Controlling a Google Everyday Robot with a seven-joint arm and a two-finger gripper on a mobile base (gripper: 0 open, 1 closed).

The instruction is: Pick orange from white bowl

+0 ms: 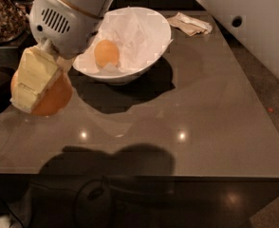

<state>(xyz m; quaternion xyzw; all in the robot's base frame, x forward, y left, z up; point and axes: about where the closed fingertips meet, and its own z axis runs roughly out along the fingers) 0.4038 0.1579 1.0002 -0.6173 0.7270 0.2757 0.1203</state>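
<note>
My gripper [35, 98] hangs over the left edge of the table, left of and in front of the white bowl [161, 28]. It is shut on the orange [55, 98], a round deep-orange fruit held above the table between pale yellow fingers [31, 79]. The white bowl stands at the back middle of the table, lined with crumpled white paper. A paler, egg-shaped yellow-orange fruit [106, 52] still lies in it. My white arm reaches down from the top left and covers the bowl's left rim.
The grey-brown table [187, 113] has its front edge near the bottom. A crumpled paper scrap [191, 23] lies at the back right. A large white robot body [253, 18] fills the top right. A dark basket [4, 13] sits at the top left.
</note>
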